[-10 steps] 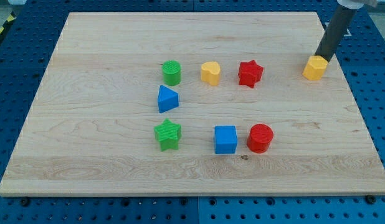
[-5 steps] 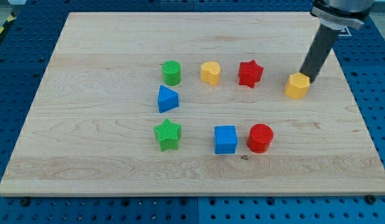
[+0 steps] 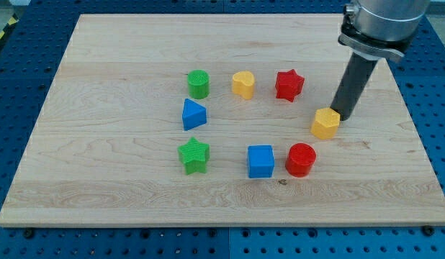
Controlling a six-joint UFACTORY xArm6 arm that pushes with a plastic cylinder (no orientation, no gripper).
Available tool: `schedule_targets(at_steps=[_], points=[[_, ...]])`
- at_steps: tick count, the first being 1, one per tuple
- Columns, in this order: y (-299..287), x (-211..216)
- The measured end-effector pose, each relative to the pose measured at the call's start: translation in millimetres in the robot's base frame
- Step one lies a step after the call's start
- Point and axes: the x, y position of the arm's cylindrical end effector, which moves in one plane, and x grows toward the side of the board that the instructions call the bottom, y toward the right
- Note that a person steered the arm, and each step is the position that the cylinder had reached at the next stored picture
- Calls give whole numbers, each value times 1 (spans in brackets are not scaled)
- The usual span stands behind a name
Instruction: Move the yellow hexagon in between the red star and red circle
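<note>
The yellow hexagon (image 3: 325,123) lies on the wooden board right of centre, below and right of the red star (image 3: 289,84) and above and right of the red circle (image 3: 301,159). My tip (image 3: 339,115) touches the hexagon's upper right side; the dark rod rises from it toward the view's top right.
A yellow heart (image 3: 243,84) and a green cylinder (image 3: 198,83) lie left of the red star. A blue triangle (image 3: 194,114) and a green star (image 3: 194,155) lie at centre left. A blue cube (image 3: 261,161) sits just left of the red circle. The board's right edge (image 3: 417,129) is near.
My tip has pushed the yellow hexagon down and to the left, from near the board's right edge to a spot near the red star and red circle. The other blocks have not moved.
</note>
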Motion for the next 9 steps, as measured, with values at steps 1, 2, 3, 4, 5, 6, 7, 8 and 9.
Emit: schedule_targets(at_steps=[1, 2, 3, 4, 5, 6, 7, 8, 9], points=[[7, 14], [9, 21], [9, 27], [9, 27], [0, 27], [-17, 27], [-33, 27], [-48, 27], [-59, 27]])
